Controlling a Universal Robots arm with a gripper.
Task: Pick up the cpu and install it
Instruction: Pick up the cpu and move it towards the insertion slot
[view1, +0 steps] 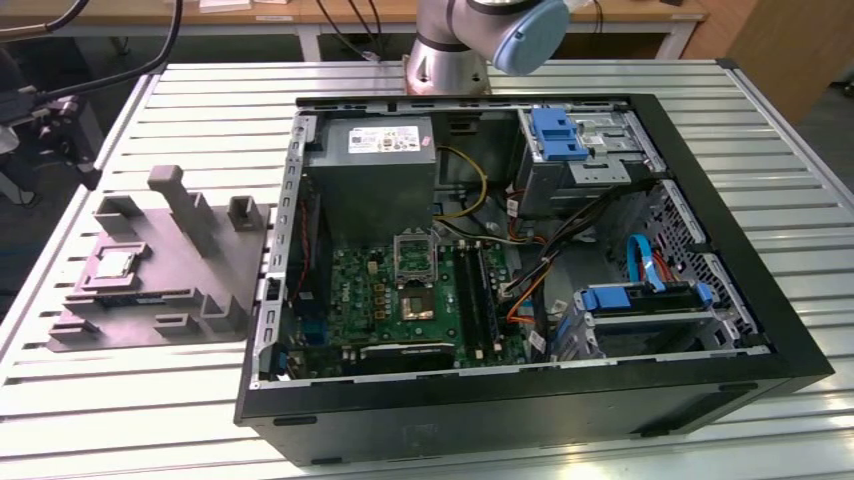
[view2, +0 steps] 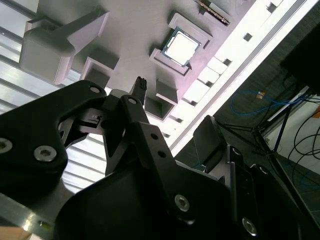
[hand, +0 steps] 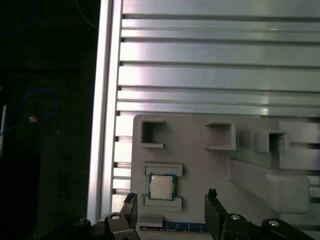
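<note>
Slatted aluminium worktop carries everything here. In the first wrist view the claw hangs over the grey fixture, its fingers spread wide and empty. The cpu lies flat in a shallow nest below that gap, nearer one finger than the other.

I judge this to be the approach to the pick. It would go best with the chip centred between the fingers, the claw square to its edges, and the grip taken on the thin rim. Raised lips guard two opposite sides of the nest, and the fingers line up with the two free sides.

In the exterior view the fixture sits at nine o'clock from the open computer case. Its tall posts rise at one o'clock from the chip and could snag the claw. Inside the case, cables and drive cages crowd the socket from three o'clock.
</note>
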